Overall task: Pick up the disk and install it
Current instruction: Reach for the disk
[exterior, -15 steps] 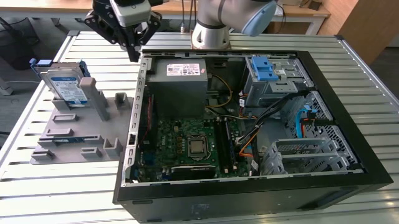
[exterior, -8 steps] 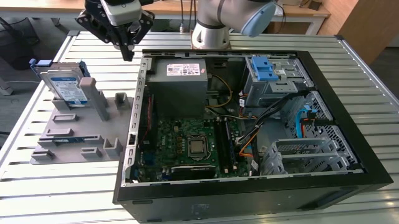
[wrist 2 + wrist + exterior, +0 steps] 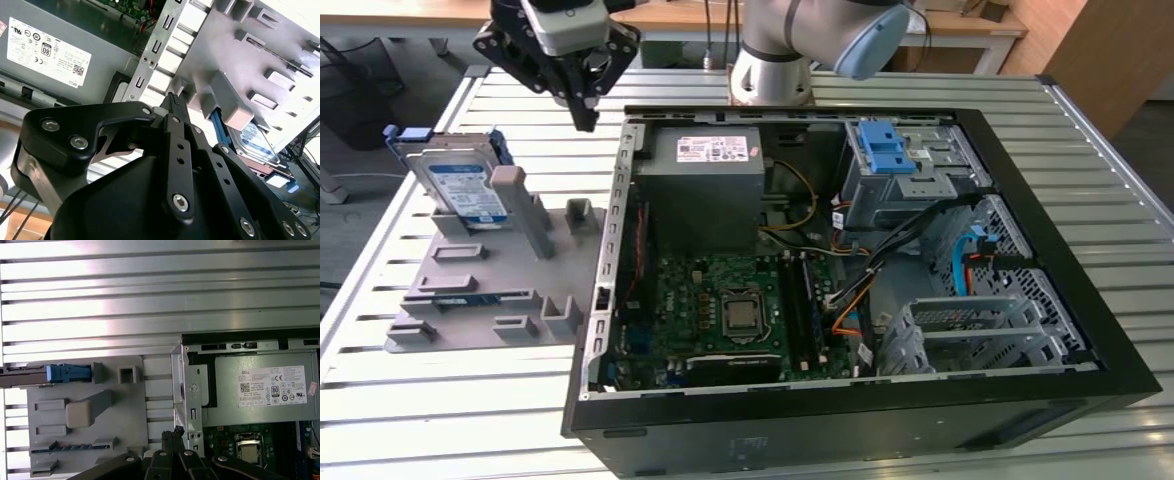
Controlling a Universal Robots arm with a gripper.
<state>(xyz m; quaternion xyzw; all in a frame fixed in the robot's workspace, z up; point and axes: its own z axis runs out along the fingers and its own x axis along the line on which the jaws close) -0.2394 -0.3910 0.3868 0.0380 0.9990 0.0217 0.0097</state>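
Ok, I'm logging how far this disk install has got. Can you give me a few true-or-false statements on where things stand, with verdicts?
1. The disk leans upright in the grey fixture, outside the computer case. True.
2. The end effector is gripping the disk. False: it holds nothing and hangs near the case's wall, apart from the disk.
3. The case lies open, with its motherboard exposed. True.
4. The disk stands on the exterior view's right of the case. False: it stands on the exterior view's left.
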